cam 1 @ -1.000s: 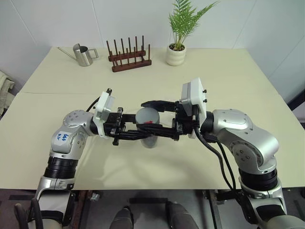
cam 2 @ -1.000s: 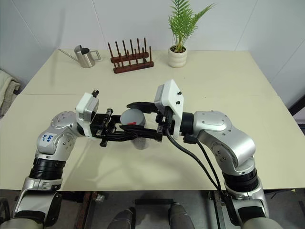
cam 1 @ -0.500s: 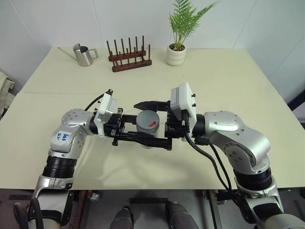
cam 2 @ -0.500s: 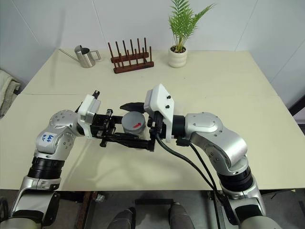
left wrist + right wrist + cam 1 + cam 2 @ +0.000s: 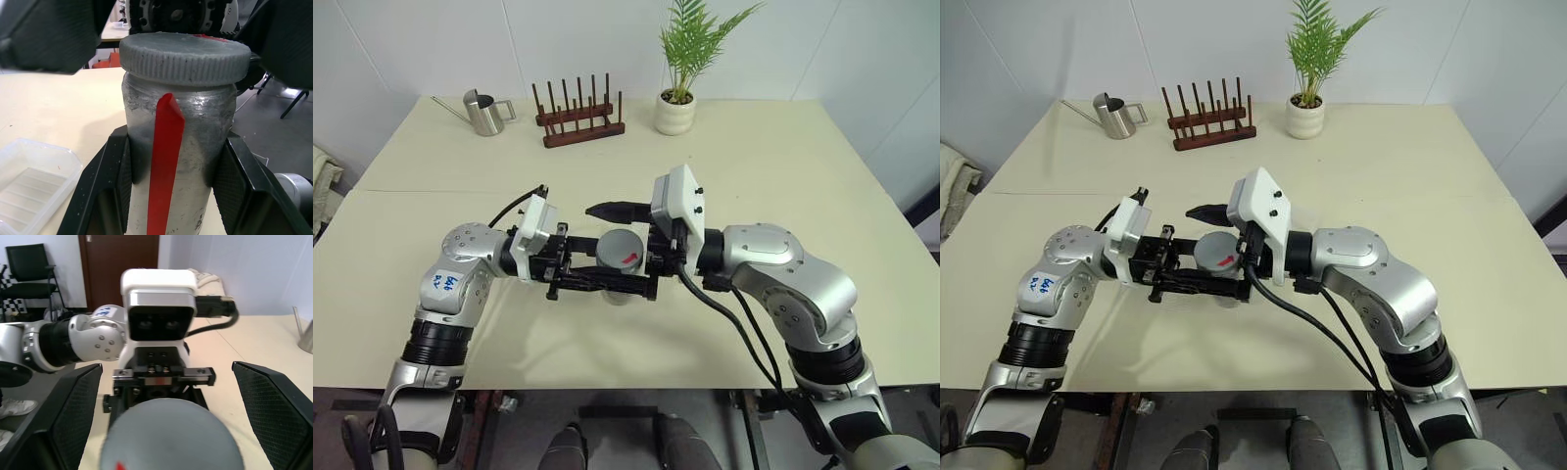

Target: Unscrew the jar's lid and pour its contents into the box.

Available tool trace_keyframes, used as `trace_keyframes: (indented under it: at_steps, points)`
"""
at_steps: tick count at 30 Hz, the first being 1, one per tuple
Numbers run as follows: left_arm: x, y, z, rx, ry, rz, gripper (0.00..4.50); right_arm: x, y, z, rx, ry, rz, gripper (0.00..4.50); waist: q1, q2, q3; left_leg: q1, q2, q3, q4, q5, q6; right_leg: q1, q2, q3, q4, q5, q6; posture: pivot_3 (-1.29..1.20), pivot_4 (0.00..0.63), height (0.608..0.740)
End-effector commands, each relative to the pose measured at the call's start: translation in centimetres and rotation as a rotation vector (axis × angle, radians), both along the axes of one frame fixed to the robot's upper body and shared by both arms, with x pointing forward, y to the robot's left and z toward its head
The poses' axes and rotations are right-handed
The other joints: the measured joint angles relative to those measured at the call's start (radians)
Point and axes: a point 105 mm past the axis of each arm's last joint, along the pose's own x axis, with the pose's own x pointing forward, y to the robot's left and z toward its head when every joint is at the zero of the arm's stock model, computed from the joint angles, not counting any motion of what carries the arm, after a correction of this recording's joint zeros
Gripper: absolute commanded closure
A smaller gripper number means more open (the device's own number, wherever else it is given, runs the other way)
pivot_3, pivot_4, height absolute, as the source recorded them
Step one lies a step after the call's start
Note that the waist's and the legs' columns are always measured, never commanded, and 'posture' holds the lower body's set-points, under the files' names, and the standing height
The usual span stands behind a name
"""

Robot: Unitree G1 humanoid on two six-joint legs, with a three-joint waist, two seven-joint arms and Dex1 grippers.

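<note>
My left gripper (image 5: 173,164) is shut on the jar (image 5: 619,274), a silvery-grey cylinder with a red stripe (image 5: 166,161), and holds it upright above the table (image 5: 783,166). The grey lid (image 5: 621,248) with its red mark sits on top of the jar. My right gripper (image 5: 623,249) is open, reaching in from the right at lid height. Its fingers (image 5: 73,416) stand wide on either side of the lid (image 5: 171,435) without touching it. The clear box (image 5: 34,181) lies on the table beside and below the jar. The contents are hidden inside the jar.
A steel watering can (image 5: 485,112), a wooden peg rack (image 5: 578,117) and a white pot with a green plant (image 5: 674,112) stand along the table's far edge. The two arms meet over the near middle of the table.
The right gripper's jaws have opened away from the lid, and its wrist has swung a little to the left. The left gripper still holds the jar in the same place.
</note>
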Motion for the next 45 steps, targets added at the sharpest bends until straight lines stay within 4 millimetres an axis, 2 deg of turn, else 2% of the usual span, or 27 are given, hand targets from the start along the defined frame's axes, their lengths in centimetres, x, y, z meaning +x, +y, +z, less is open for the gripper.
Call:
trace_keyframes:
  at_steps: [1, 9, 22, 45]
  points:
    - [-0.4, -0.4, 0.9, -0.008, -0.053, -0.021, 2.65, -0.2, 0.5, 1.0, 0.022, -0.046, -0.002, 0.04, 0.0, 0.0, 0.0, 0.0, 0.0, 0.0, 0.0, 0.0, 0.0, 0.0, 0.0, 0.0, 0.0, 0.0, 0.0, 0.0, 0.15, 0.74]
    - [-0.4, -0.3, 0.7, -0.017, -0.043, -0.017, 2.65, 0.4, 0.2, 1.2, 0.025, -0.034, -0.039, 0.04, 0.0, 0.0, 0.0, 0.0, 0.0, 0.0, 0.0, 0.0, 0.0, 0.0, 0.0, 0.0, 0.001, 0.0, 0.0, 0.0, 0.15, 0.74]
    - [-0.2, 0.4, 0.5, -0.023, -0.027, 0.015, 2.65, 1.3, -2.6, 1.6, 0.02, -0.031, -0.158, 0.04, 0.001, 0.0, 0.0, 0.0, 0.0, 0.0, 0.001, 0.0, 0.0, 0.0, 0.0, 0.0, 0.002, 0.0, 0.0, 0.0, 0.15, 0.74]
    - [1.0, 1.6, 1.3, -0.076, 0.021, 0.069, 2.65, 0.2, -7.4, 1.8, -0.033, -0.017, -0.31, 0.04, 0.002, 0.0, 0.0, 0.0, 0.0, 0.0, 0.001, 0.0, 0.001, 0.0, 0.0, 0.0, 0.002, 0.0, 0.0, 0.0, 0.15, 0.74]
